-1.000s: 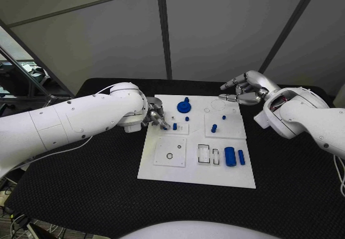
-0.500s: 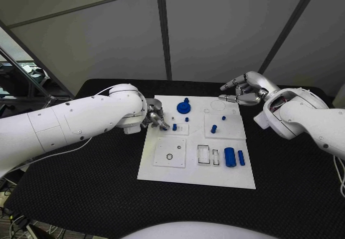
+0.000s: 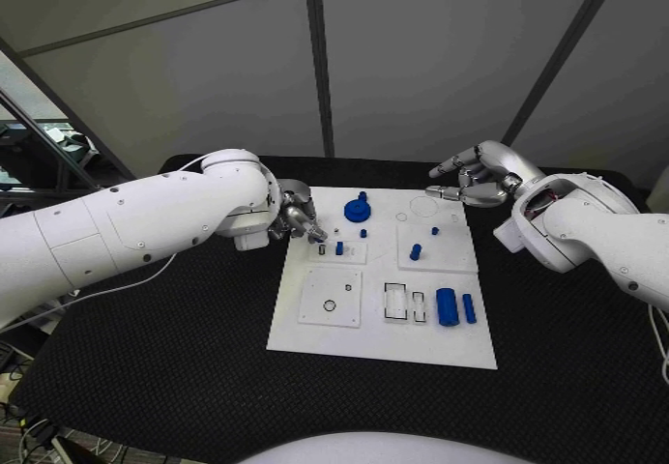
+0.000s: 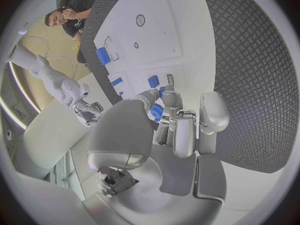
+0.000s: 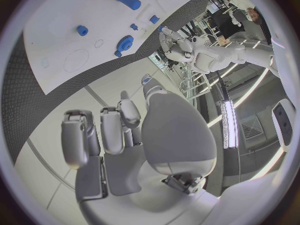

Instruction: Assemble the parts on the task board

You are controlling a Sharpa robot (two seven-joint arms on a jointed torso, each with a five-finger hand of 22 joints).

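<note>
A small blue peg (image 4: 155, 112) is pinched by the left hand (image 3: 297, 217) at the task board (image 3: 376, 343)'s far-left corner. The right hand (image 3: 474, 174), fingers curled, holds nothing beyond the board's far edge. Misaligned insertion may jam or drop the peg.

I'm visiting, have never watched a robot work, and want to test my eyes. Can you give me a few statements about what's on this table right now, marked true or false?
1. The task board is white and lies on a black table. True.
2. The right hand holds the blue gear. False: the blue gear stands on the board, and that hand holds nothing.
3. The left hand is at the board's left edge. True.
4. A large blue cylinder lies off the board on the table. False: it lies on the board.
</note>
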